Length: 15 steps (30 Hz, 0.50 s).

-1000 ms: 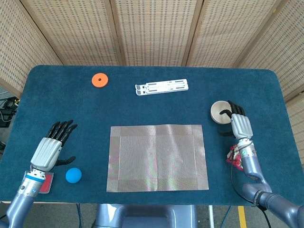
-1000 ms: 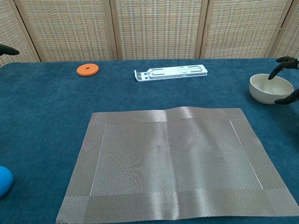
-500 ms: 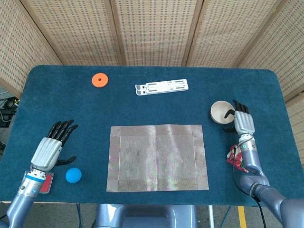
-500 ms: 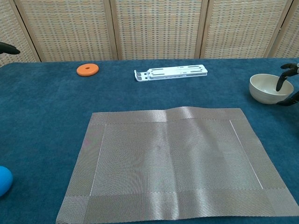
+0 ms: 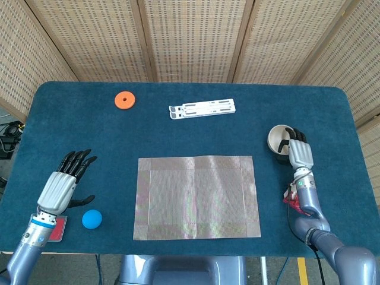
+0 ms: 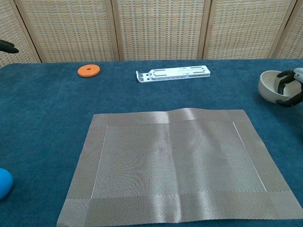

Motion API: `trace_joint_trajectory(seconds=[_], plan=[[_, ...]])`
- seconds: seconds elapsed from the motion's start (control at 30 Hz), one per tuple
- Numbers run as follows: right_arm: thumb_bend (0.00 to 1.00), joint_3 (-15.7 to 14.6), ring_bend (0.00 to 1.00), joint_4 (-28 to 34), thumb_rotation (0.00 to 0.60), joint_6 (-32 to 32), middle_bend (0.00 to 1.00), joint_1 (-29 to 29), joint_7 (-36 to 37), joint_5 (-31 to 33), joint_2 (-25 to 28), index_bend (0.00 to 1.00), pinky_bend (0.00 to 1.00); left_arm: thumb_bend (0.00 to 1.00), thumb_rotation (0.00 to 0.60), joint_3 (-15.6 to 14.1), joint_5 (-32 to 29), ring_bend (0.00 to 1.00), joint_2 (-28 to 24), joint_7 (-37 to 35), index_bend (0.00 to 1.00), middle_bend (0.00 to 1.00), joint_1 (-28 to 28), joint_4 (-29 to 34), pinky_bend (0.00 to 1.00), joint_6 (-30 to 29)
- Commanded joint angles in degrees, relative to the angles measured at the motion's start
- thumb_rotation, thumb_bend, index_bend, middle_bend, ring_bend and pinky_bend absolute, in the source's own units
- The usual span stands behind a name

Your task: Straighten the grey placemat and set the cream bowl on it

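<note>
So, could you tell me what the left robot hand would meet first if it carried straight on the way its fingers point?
Likely nothing: the left robot hand points up-right over bare table; the orange disc lies roughly ahead.

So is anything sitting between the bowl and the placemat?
Nothing visible. The right hand grips the tilted bowl, and only bare blue table lies between it and the placemat.

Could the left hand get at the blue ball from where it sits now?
Probably yes: the left hand hovers open above the table right beside the blue ball, with nothing between them.
</note>
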<state>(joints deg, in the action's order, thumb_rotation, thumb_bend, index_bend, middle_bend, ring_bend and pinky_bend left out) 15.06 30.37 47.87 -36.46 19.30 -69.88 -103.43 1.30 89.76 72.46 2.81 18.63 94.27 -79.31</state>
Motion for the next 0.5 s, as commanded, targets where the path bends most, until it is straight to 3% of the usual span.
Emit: trace_joint_trajectory(seconds=[0.03,0.2,0.5], plan=[[0.53,-0.1,0.0,-0.3,0.6,0.3,0.17,0.1,0.2,-0.3,-0.3,0.7,0.02,0.0,0.6,0.0,0.1,0.0,-0.1,-0.1,0.1,0.0,-0.1,0.0,0.0,0.0],[0.53,-0.3,0.0,0.3,0.6,1.9,0.18,0.4,0.7,-1.1,-0.2,0.72,0.02,0.0,0.6,0.1,0.2,0.0,-0.1,-0.3,0.1,0.0,-0.1,0.0,0.0,0.2],[0.52,-1.5,0.0,14.1,0.6,15.6,0.18,3.5,-1.6,-6.2,5.4,0.72,0.02,0.0,0.6,0.3,0.0,0.0,0.1,-0.8,0.11,0.0,-0.1,-0.3,0.0,0.8]])
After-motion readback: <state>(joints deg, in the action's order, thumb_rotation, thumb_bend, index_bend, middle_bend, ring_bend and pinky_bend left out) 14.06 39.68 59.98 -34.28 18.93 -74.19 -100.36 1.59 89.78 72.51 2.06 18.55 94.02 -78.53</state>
